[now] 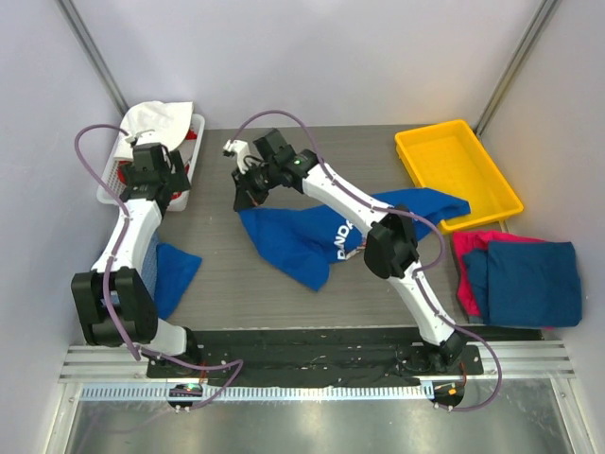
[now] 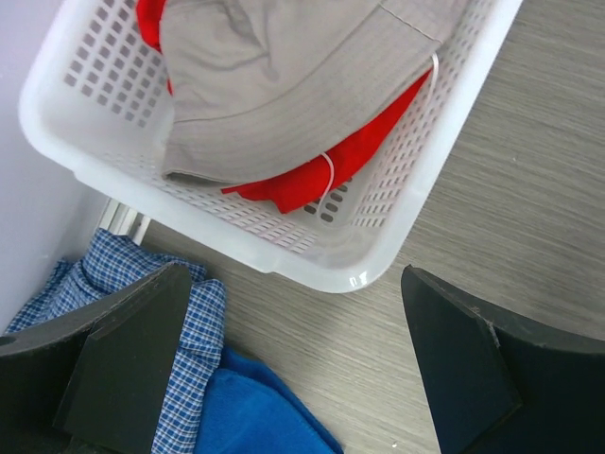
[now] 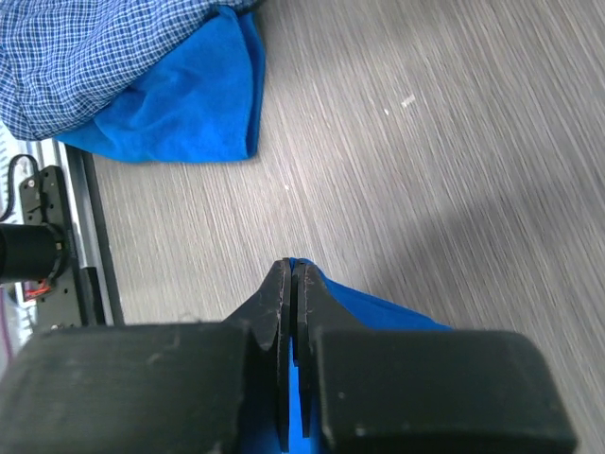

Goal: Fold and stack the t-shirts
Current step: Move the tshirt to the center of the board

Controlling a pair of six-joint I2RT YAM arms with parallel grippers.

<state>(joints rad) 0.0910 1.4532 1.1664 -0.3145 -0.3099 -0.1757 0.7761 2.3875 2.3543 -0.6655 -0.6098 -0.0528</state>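
On the grey table (image 1: 241, 301), we see the royal blue t-shirt (image 1: 293, 241) crumpled at centre, its chest print mostly hidden behind the right arm, while at the right edge a folded dark blue shirt (image 1: 529, 284) covers most of a magenta shirt (image 1: 468, 248). The right gripper (image 3: 291, 276) is clenched on an edge of the royal blue cloth; the left gripper (image 2: 295, 355) hangs spread wide beside a white basket (image 2: 293, 263), grasping nothing.

White lettering (image 1: 342, 243), seemingly "PANDA", on royal blue t-shirt (image 1: 293, 241); partly hidden.
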